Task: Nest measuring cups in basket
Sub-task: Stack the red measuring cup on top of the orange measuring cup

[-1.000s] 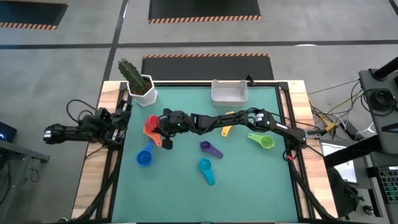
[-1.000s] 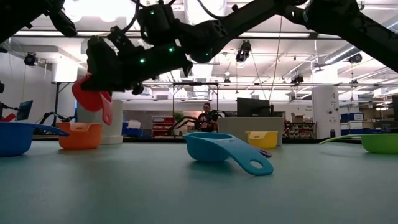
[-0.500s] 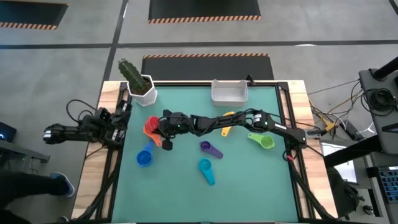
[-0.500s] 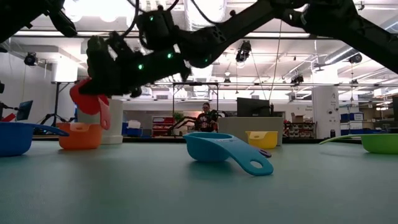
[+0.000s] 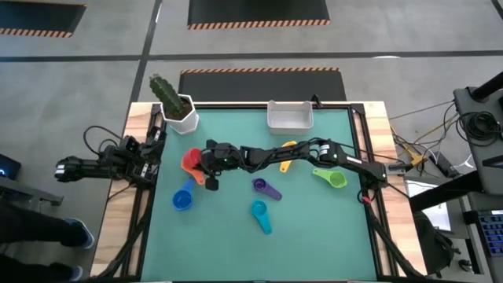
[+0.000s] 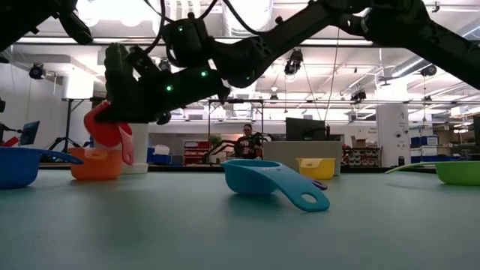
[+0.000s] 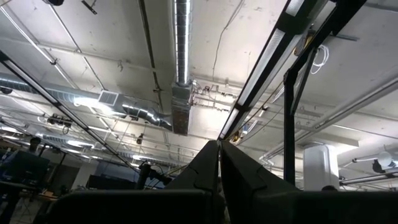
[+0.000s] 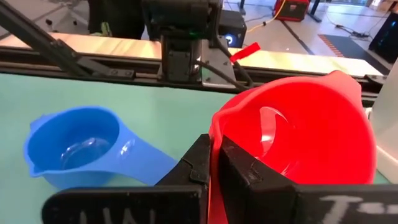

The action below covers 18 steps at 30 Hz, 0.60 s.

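Note:
My right gripper (image 5: 203,162) reaches across the table to its left part, shut on the red measuring cup (image 8: 298,134), which hangs just above the orange cup (image 6: 96,163). The blue cup (image 5: 181,200) lies near them toward the front. The purple (image 5: 266,187), teal (image 5: 260,214) and green (image 5: 333,178) cups lie on the mat. The yellow cup (image 6: 315,166) is partly under my right arm. The white basket (image 5: 290,115) stands at the far edge. My left gripper (image 7: 219,149) is shut, over the table's left edge, pointing up at the ceiling. My right gripper pinches the red cup's wall at the rim (image 8: 212,134), one finger (image 8: 252,177) inside the bowl and the other outside. The fingers come nearly level from the table's right. The cup is lifted clear and tilted, mouth toward the gripper, its handle (image 6: 127,146) hanging down.
A white pot with a green cactus (image 5: 174,102) stands at the far left corner. My right arm (image 5: 283,153) stretches across the middle of the mat. Cables and equipment lie beyond the table's right edge. A person stands far off in the room (image 6: 247,142).
My right gripper has sunk a little with the red cup, which now hangs closer over the orange cup. The grip has stayed shut.

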Tool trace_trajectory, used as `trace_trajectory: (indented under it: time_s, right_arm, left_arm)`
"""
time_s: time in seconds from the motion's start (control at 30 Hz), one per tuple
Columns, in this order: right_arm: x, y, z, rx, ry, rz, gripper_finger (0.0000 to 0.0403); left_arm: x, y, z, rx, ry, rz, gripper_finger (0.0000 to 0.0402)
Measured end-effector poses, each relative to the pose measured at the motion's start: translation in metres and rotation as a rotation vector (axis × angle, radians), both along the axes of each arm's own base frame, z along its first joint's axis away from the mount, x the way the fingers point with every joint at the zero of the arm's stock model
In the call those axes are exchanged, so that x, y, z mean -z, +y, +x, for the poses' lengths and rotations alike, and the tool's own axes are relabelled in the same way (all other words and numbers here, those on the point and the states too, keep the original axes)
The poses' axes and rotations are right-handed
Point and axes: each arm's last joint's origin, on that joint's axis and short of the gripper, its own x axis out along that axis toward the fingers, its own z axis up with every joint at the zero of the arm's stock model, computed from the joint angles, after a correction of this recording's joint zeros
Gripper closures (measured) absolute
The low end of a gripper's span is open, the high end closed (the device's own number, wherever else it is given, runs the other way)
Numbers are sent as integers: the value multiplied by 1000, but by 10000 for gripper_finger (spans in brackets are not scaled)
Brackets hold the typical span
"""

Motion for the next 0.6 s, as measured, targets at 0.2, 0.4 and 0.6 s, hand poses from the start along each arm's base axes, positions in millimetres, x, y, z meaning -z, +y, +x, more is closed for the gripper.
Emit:
trace_trajectory:
  time_s: [0.2,0.4,0.6]
  right_arm:
    - [3,0,0,-3,4,-10,363]
    - [3,0,0,-2,4,-7,321]
    - [3,0,0,-2,5,-7,290]
  left_arm:
    - [0,0,0,1,0,0,402]
    - [0,0,0,1,0,0,402]
    - [0,0,0,1,1,0,402]
